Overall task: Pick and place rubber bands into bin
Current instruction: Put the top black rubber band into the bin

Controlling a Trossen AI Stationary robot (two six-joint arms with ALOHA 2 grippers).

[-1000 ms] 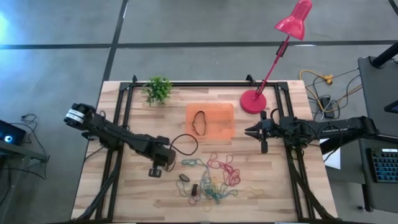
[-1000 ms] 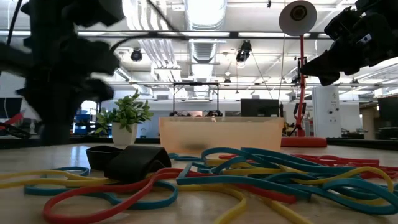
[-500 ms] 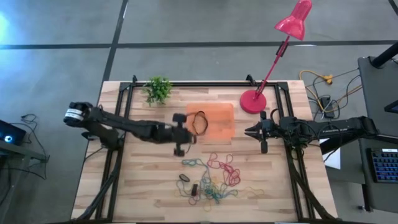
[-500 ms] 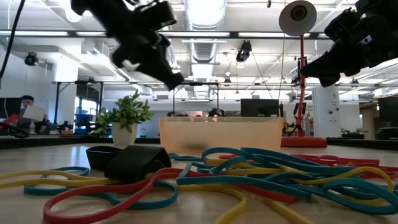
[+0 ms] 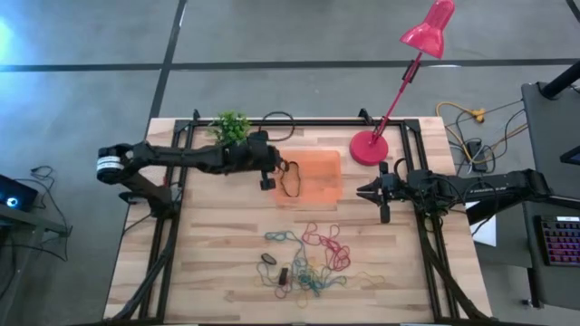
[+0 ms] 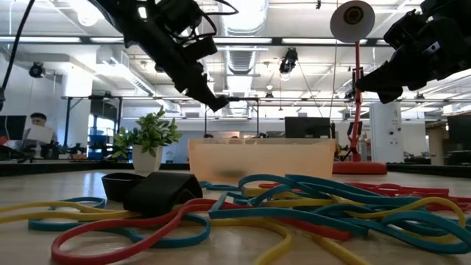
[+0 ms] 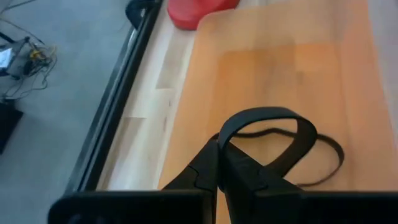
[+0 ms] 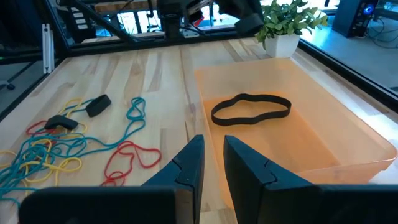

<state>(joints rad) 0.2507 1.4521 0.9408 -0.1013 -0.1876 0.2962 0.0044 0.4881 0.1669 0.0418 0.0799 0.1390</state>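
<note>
Rubber bands (image 6: 243, 210) lie tangled at the near edge of the wooden table (image 5: 208, 263): red, blue, yellow and green loops, with two small dark ones beside them. Beyond the pile, mid-table, sits the bin (image 5: 326, 161), a shallow translucent orange tray. One black band (image 8: 250, 109) lies flat on its floor.

The left gripper (image 5: 267, 172) hangs above the bin's left edge, fingers pinched tight on a second black band (image 7: 273, 137), whose loop dangles over the tray. For a clean drop, I judge the gripper should sit further inward over the tray floor and lower before letting go, so the loop cannot catch on the wall or spring back onto the wood.

The right gripper (image 5: 381, 192) waits to the right of the bin, fingers a little parted and holding nothing. Farther back stand a small potted plant (image 5: 231, 129) and a red desk lamp (image 5: 370, 148).
</note>
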